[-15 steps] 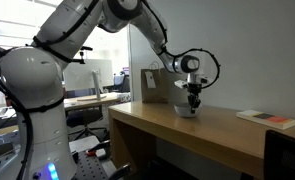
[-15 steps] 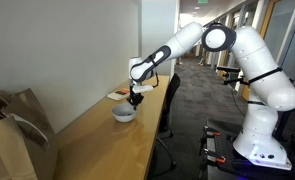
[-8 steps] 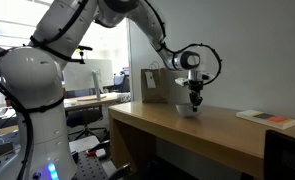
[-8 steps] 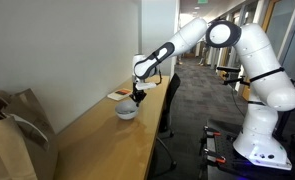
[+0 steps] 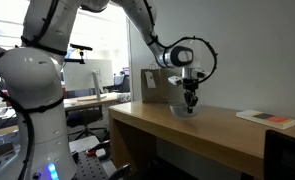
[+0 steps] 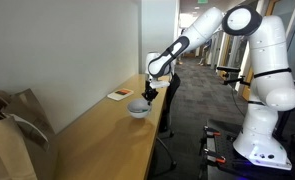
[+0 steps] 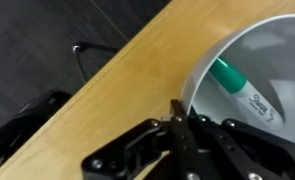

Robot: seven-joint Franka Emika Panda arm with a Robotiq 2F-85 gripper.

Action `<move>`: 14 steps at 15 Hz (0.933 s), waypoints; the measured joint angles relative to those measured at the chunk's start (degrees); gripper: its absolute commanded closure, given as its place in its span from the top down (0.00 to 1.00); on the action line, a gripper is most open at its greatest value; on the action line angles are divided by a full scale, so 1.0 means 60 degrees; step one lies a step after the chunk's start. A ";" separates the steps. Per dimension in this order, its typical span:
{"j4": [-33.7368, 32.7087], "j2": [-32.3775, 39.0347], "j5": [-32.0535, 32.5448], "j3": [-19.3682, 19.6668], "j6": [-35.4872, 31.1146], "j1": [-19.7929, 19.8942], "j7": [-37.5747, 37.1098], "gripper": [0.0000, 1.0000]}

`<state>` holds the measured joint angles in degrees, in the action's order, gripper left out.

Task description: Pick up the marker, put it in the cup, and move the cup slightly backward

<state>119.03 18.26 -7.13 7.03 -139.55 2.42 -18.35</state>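
Observation:
The light grey cup (image 5: 184,109) is held just above the wooden table in both exterior views (image 6: 137,109). In the wrist view its rim (image 7: 199,78) fills the right side, and the green marker (image 7: 241,88) lies inside it. My gripper (image 7: 177,118) is shut on the cup's near rim, one finger on each side of the wall. It hangs straight down over the cup in both exterior views (image 5: 191,99) (image 6: 149,95).
A flat white-and-red book (image 5: 267,118) lies on the table, also in an exterior view (image 6: 120,95). A brown paper bag (image 5: 155,86) stands behind the cup in one exterior view, and at the table's near end in the other. The table edge (image 7: 107,80) runs beside the cup.
My gripper has moved the cup away from the paper bag. The marker stays inside the cup.

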 measured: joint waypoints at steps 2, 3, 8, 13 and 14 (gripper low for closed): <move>0.0715 -0.0399 -0.0148 -0.0003 -0.0445 0.0180 0.0344 0.01; 0.1020 -0.0549 -0.0348 -0.0029 -0.0700 0.0285 0.0645 0.01; 0.1807 -0.0817 -0.2085 -0.0380 -0.1322 0.0718 0.2345 0.01; 0.1974 -0.0814 -0.2204 -0.0423 -0.1322 0.0772 0.2623 0.32; 0.1989 -0.0814 -0.2131 -0.0406 -0.1322 0.0772 0.2621 0.38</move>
<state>130.96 13.37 -19.92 4.60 -147.48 7.06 -2.63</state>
